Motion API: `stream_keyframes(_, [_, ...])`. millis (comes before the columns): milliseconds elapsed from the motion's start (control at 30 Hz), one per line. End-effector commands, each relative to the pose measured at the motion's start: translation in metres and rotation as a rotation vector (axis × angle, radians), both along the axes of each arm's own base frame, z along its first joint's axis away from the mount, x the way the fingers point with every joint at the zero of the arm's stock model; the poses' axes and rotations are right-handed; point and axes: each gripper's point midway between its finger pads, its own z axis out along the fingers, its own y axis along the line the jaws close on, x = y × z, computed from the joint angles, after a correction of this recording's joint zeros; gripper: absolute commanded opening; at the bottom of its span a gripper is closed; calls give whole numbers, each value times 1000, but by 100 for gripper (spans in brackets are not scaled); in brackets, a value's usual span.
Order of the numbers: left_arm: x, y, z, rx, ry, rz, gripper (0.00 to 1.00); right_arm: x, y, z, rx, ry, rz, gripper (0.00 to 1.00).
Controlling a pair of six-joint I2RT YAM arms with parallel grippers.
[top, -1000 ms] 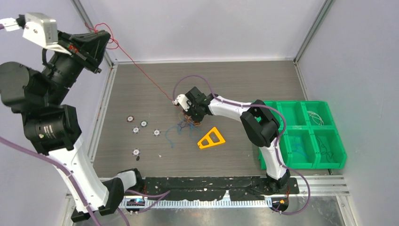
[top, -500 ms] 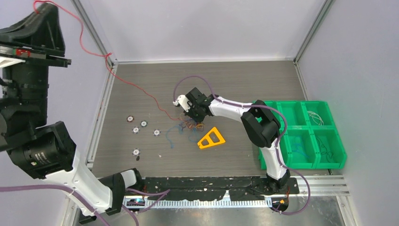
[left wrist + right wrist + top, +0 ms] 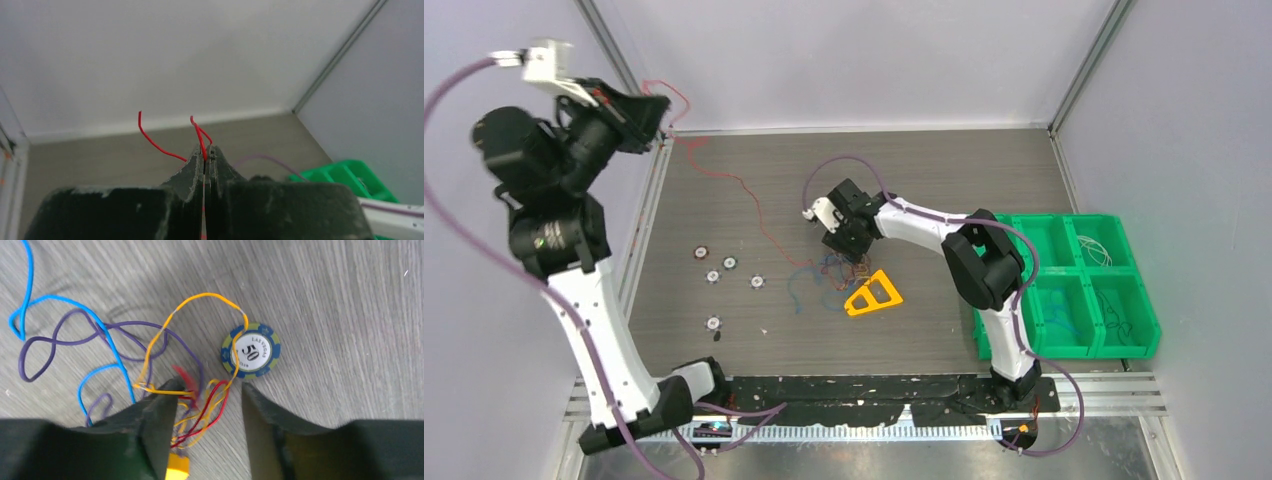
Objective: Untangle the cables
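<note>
Entry 1: 1 loose tangle of hair-thin, flexible cables (image 3: pixel 828 272), lying on the grey wood-grain table (image 3: pixel 944 170) near its middle, just left of a flat yellow plastic triangle (image 3: pixel 872 294). In the right wrist view we note bright blue, dark purple, orange-yellow and dark red strands. Blue and purple spread leftward in open loops. Orange and red bunch closely together lower down. 1 orange loop arcs up and meets a round blue-and-yellow poker chip marked 50 (image 3: pixel 251 351).

Entry 2: 1 long red cable (image 3: pixel 744 192), slack, trailing from beside the tangle across the table to the far left corner. There it rises to the left gripper (image 3: pixel 206 150), held high by the left wall. Its fingers are pressed together on this cable, and 2 short red lengths curl above the tips.

Entry 3: the right gripper (image 3: pixel 210 390), low over the bunched strands, jaws moderately apart. Red and orange strands lie in the gap, and we see none pinched.

Entry 4: 5 small pale round discs (image 3: pixel 712 275) on the table, left of the tangle.

Entry 5: 1 green plastic compartment bin (image 3: pixel 1064 290) at the right edge, with thin wires in some compartments.
</note>
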Motion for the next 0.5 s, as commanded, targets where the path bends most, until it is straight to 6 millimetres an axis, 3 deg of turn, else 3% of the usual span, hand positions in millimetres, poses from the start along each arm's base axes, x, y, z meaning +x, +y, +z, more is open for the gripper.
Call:
stream_keyframes(0, [1, -24, -70, -26, 192, -205, 0, -6, 5, 60, 106, 24, 21, 64])
stream_keyframes(100, [-1, -25, -77, -16, 176, -206, 0, -7, 24, 118, 252, -18, 60, 85])
stream_keyframes(233, [2, -22, -65, -11, 160, -193, 0, -8, 41, 182, 396, -72, 97, 98])
stream_keyframes(333, [6, -19, -58, -15, 152, -174, 0, -24, 59, 218, 532, -19, 143, 99])
stream_keyframes(400, [9, -17, -51, -23, 139, -165, 0, -38, 73, 231, 629, 46, 173, 98])
stream_keyframes(467, [11, -17, -44, -32, 124, -164, 0, -52, 86, 232, 685, 108, 197, 97])
